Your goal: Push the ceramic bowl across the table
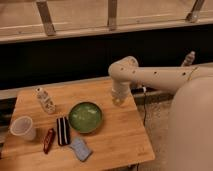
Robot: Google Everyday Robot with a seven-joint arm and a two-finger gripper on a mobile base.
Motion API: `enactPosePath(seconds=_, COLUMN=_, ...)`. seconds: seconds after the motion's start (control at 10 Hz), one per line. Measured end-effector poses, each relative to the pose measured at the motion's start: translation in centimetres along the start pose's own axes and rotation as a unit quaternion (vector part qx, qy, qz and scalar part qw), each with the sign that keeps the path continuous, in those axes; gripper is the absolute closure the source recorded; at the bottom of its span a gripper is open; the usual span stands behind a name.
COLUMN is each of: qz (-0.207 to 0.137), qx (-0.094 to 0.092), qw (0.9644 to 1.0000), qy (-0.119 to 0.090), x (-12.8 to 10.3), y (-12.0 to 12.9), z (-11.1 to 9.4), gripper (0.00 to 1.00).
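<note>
The green ceramic bowl (pixel 85 117) sits near the middle of the light-brown wooden table (pixel 120 135), upright and empty. My gripper (pixel 118 99) hangs from the white arm above the table's far right part, to the right of the bowl and a little behind it, apart from it.
A translucent plastic cup (pixel 23 128) stands at the left edge. A small bottle (pixel 45 100) stands behind the bowl's left. A dark striped packet (pixel 63 131), a red packet (pixel 48 140) and a blue sponge (pixel 80 149) lie at the front. A dark wall runs behind the table.
</note>
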Motion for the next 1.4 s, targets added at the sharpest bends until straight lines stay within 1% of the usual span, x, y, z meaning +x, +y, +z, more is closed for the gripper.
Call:
enactPosePath(seconds=0.1, qz=-0.004, qx=0.004, qw=0.9999, qy=0.011, x=0.3, y=0.2, z=0.8, gripper=1.0)
enactPosePath(seconds=0.3, qz=-0.018, qx=0.018, qw=0.9986, qy=0.046, x=1.4, y=1.1, z=5.1, gripper=1.0)
enactPosePath(seconds=0.4, qz=-0.025, qx=0.024, qw=0.9975, qy=0.061, x=1.9, y=1.5, z=6.8, gripper=1.0)
enactPosePath(seconds=0.5, qz=-0.033, qx=0.032, qw=0.9956, qy=0.082, x=2.7, y=2.1, z=8.8, gripper=1.0)
enactPosePath(seconds=0.6, qz=-0.04, qx=0.038, qw=0.9936, qy=0.099, x=3.4, y=2.6, z=10.0, gripper=1.0)
enactPosePath(seconds=0.8, qz=-0.054, qx=0.042, qw=0.9905, qy=0.119, x=4.5, y=3.5, z=11.0, gripper=1.0)
enactPosePath(seconds=0.9, qz=-0.062, qx=0.04, qw=0.9894, qy=0.125, x=5.0, y=4.0, z=11.0, gripper=1.0)
enactPosePath(seconds=1.1, qz=-0.082, qx=0.028, qw=0.9874, qy=0.133, x=6.1, y=5.4, z=10.8, gripper=1.0)
enactPosePath(seconds=1.2, qz=-0.1, qx=0.02, qw=0.9857, qy=0.135, x=6.8, y=6.9, z=10.4, gripper=1.0)
enactPosePath(seconds=1.3, qz=-0.11, qx=0.015, qw=0.9846, qy=0.135, x=7.1, y=7.8, z=10.4, gripper=1.0)
enactPosePath(seconds=1.4, qz=-0.128, qx=0.009, qw=0.9826, qy=0.135, x=7.5, y=9.5, z=10.3, gripper=1.0)
